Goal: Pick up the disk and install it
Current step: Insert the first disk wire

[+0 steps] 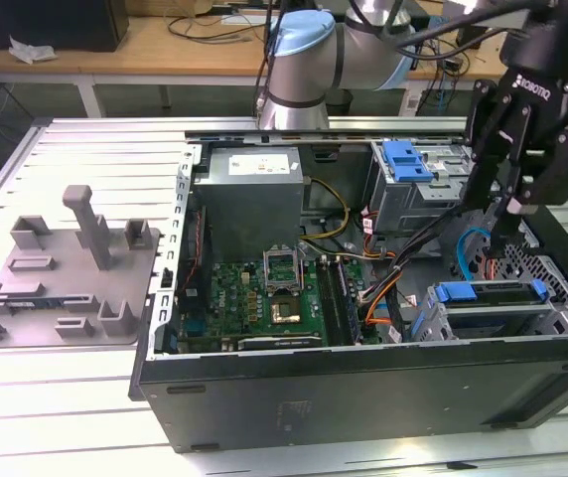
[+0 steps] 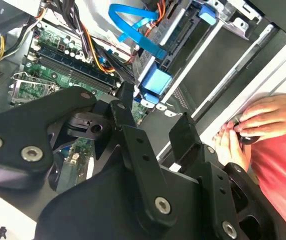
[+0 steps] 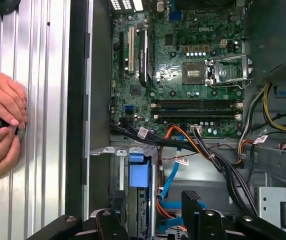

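Sitting beneath parted fingers (image 3: 192, 206), disk (image 1: 490, 292).

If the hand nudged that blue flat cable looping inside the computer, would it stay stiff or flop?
Likely it would bend aside: the blue cable is a thin flat strip in a loose loop. Probably light and a bit springy, since it seems to hold its arc unsupported. It might snag on the neighbouring wires.

1. White lettering runs along the black housing (image 1: 545, 87) of the gripper (image 1: 507, 221).
2. White lettering is printed on the green circuit board (image 3: 183, 65).
3. A white sticker (image 1: 264, 163) on the grey box (image 1: 249, 209) carries print too small to read.
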